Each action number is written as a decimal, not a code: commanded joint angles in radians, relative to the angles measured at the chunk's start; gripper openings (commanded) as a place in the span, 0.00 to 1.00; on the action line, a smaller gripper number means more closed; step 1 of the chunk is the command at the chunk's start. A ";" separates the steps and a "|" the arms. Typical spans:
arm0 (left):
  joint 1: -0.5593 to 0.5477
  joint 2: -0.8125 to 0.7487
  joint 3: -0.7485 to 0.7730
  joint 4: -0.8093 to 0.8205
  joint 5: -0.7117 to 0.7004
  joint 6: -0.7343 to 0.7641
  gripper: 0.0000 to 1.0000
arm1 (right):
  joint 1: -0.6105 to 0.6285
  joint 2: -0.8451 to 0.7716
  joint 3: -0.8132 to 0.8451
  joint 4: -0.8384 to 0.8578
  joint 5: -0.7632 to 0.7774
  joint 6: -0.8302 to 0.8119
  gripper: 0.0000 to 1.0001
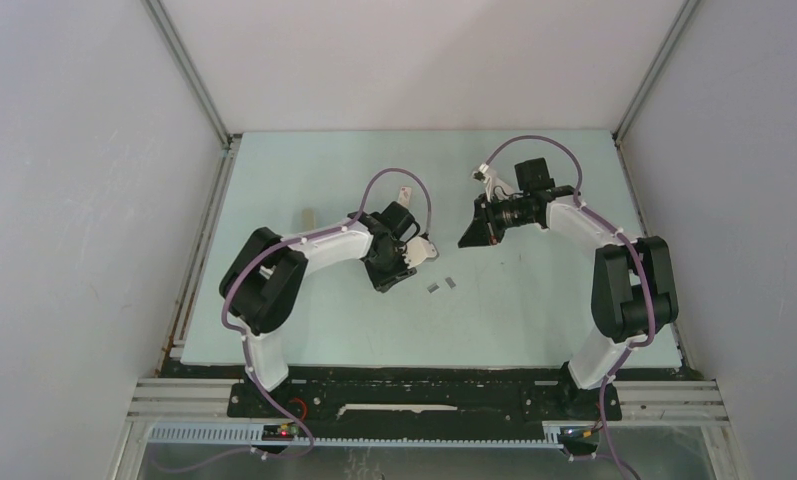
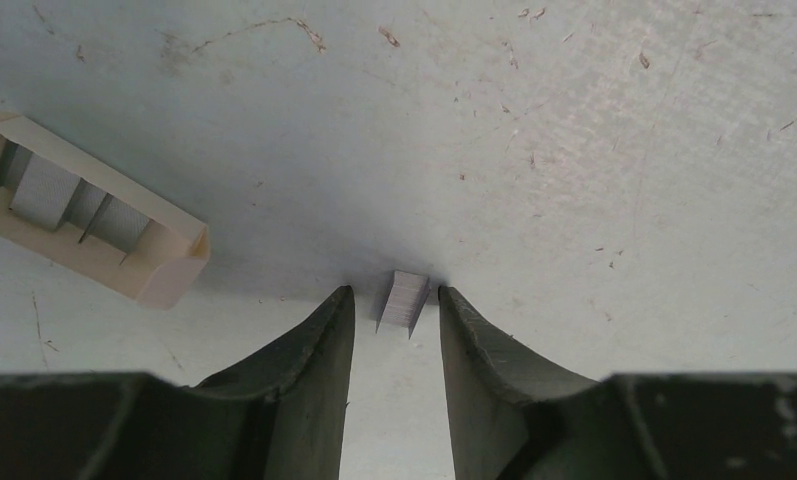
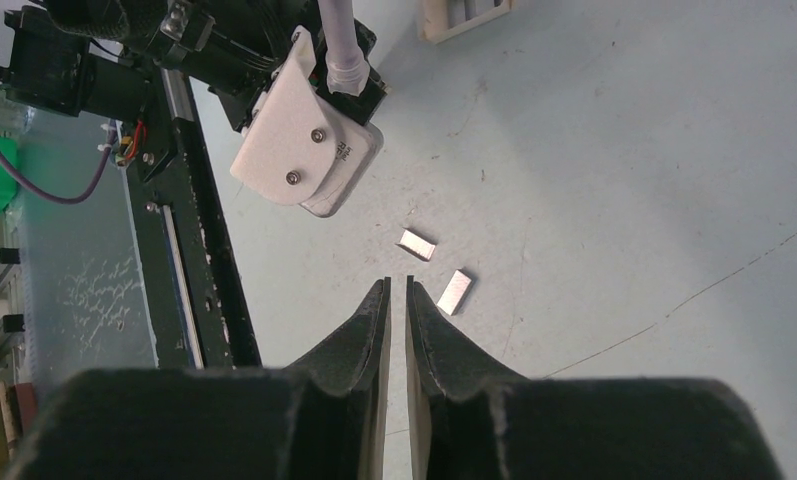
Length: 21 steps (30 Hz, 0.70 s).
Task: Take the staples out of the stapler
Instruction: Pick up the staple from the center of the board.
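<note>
One staple strip [image 2: 406, 301], short and silvery-grey, lies flat on the table between the tips of my left gripper [image 2: 394, 292]. That gripper is open, with a small gap on each side of the strip. Two more staple strips [image 3: 417, 244] [image 3: 455, 291] lie loose on the table just beyond my right gripper [image 3: 395, 283], whose jaws are shut to a thin slit with nothing between them. From above, these two strips [image 1: 433, 287] [image 1: 450, 282] sit to the right of the left gripper [image 1: 394, 275] and below the right gripper [image 1: 469, 238]. I can make out no stapler in any view.
An open cream cardboard tray [image 2: 84, 215] holding staple blocks lies left of the left gripper, hidden from above by the left arm. A small white box with a red mark [image 1: 406, 192] lies behind the left arm. The black base rail [image 3: 189, 250] borders the near edge.
</note>
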<state>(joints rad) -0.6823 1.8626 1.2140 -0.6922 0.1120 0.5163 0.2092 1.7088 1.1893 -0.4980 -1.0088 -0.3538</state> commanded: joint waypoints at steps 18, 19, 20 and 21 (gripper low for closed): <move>0.047 -0.016 0.008 0.001 0.059 -0.014 0.18 | -0.019 -0.062 -0.003 -0.005 -0.039 -0.017 0.18; 0.047 -0.020 0.009 0.000 0.064 -0.018 0.16 | -0.019 -0.063 -0.004 -0.007 -0.038 -0.019 0.18; 0.047 -0.022 0.009 0.004 0.068 -0.027 0.14 | -0.019 -0.064 -0.003 -0.007 -0.038 -0.019 0.18; 0.047 -0.028 0.009 0.006 0.071 -0.035 0.12 | -0.019 -0.064 -0.003 -0.007 -0.037 -0.019 0.18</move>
<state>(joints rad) -0.6388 1.8603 1.2133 -0.6910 0.1390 0.5087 0.1963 1.7069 1.1893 -0.4995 -1.0267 -0.3542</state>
